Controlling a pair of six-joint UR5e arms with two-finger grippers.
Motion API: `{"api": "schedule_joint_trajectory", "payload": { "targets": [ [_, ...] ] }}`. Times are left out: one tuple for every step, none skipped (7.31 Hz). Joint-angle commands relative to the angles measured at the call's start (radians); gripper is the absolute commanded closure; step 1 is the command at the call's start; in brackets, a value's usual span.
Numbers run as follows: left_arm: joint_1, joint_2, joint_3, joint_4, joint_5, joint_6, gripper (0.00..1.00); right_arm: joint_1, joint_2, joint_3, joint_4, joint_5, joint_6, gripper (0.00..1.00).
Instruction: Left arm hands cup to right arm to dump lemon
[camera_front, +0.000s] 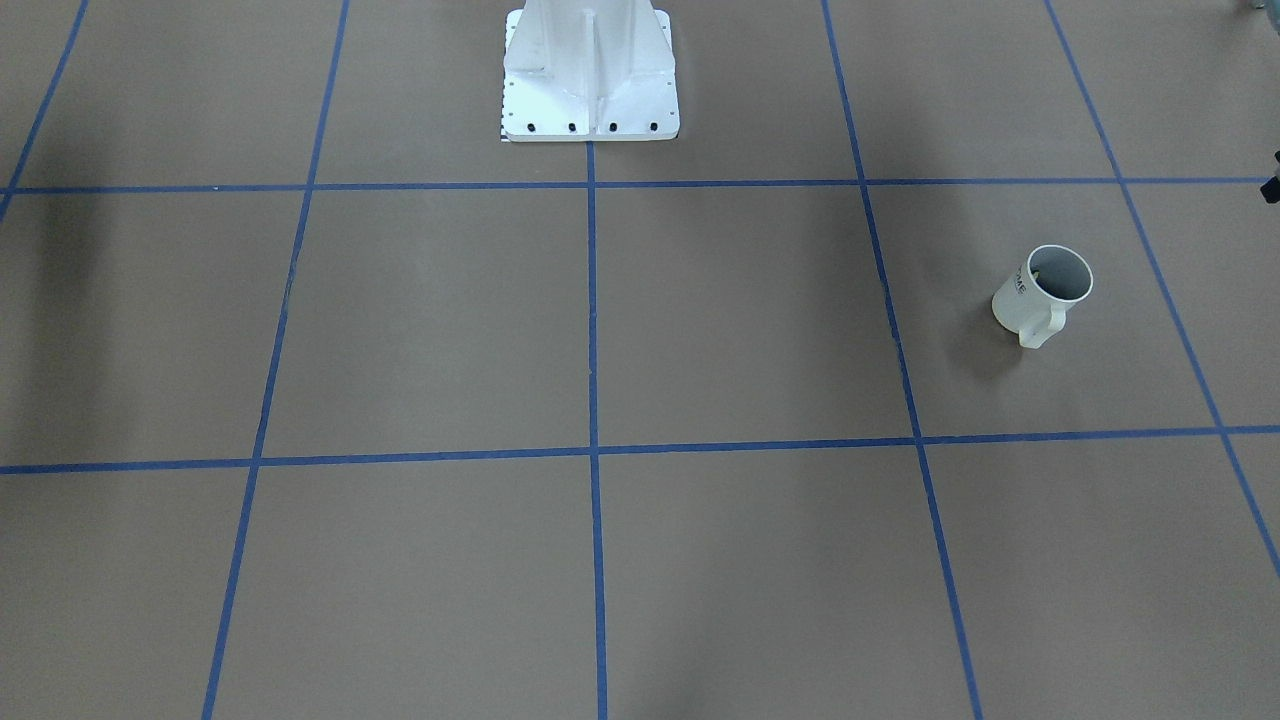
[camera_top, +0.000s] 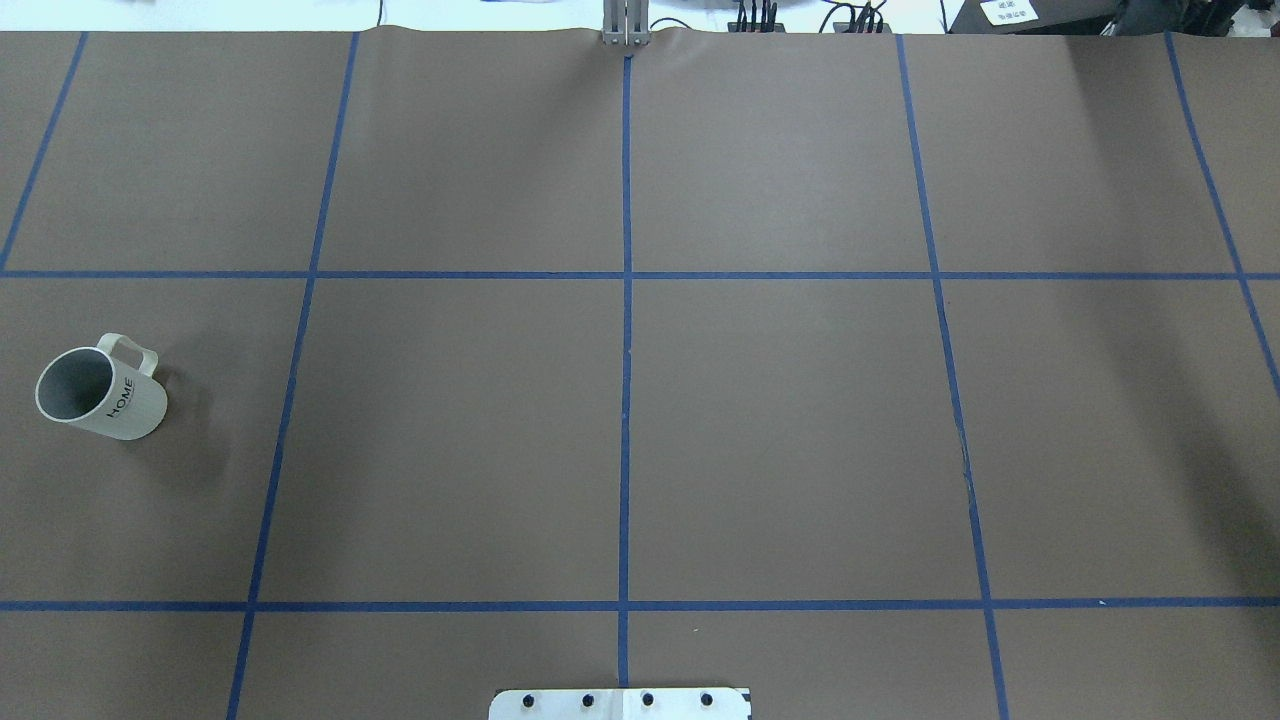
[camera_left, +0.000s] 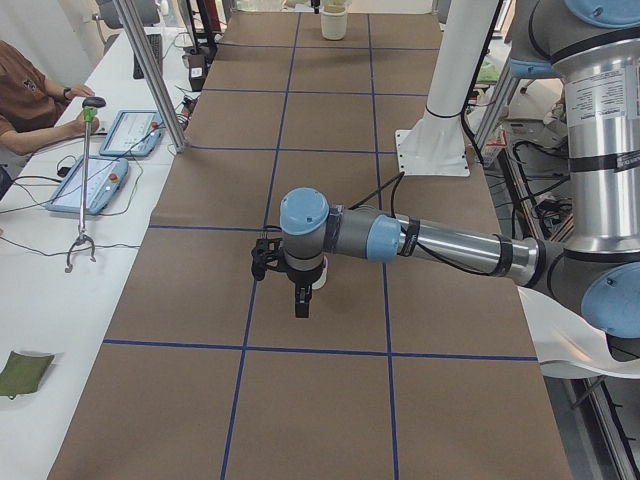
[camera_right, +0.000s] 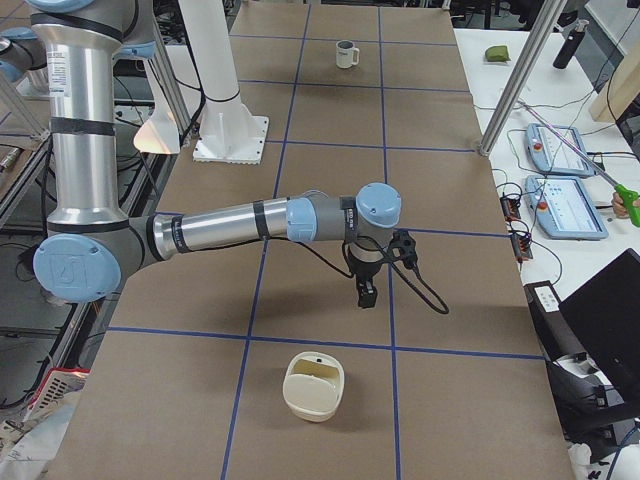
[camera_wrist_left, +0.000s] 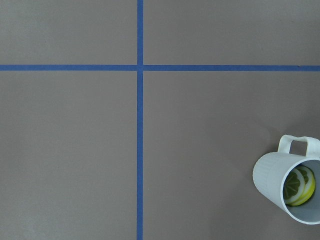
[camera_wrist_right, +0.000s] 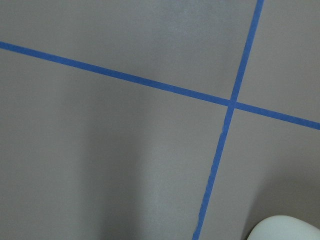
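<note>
The white cup stands upright at the table's left side, handle towards the far edge, with "HOME" in dark letters on its side. It also shows in the front-facing view and far off in the exterior right view. In the left wrist view the cup sits at the lower right with lemon slices inside. My left gripper hangs above the table close to the cup, fingers down. My right gripper hangs over the table's right end. Both show only in side views, so I cannot tell whether either is open or shut.
A cream round container stands on the table beyond my right gripper, towards the right end; its rim shows in the right wrist view. The white robot base stands at the table's robot-side edge. Operators' pendants lie on a side bench.
</note>
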Motion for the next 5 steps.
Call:
{"api": "schedule_joint_trajectory", "payload": {
  "targets": [
    [-0.001, 0.009, -0.009, -0.010, 0.007, 0.011, 0.00, 0.000, -0.002, -0.001, 0.000, 0.000, 0.000, 0.00],
    [0.001, 0.012, -0.012, -0.010, -0.004, 0.002, 0.00, 0.000, -0.011, 0.001, 0.002, 0.002, 0.000, 0.00],
    [0.001, 0.015, 0.002, -0.012, -0.003, 0.003, 0.00, 0.000, -0.014, 0.004, 0.005, 0.002, 0.000, 0.00],
    [0.001, 0.017, 0.000, -0.013, -0.004, 0.002, 0.00, 0.000, -0.012, 0.004, 0.005, 0.003, 0.000, 0.00],
    [0.005, 0.015, 0.002, -0.016, -0.006, 0.003, 0.00, 0.000, -0.009, 0.004, 0.005, 0.005, 0.000, 0.00]
  ]
}}
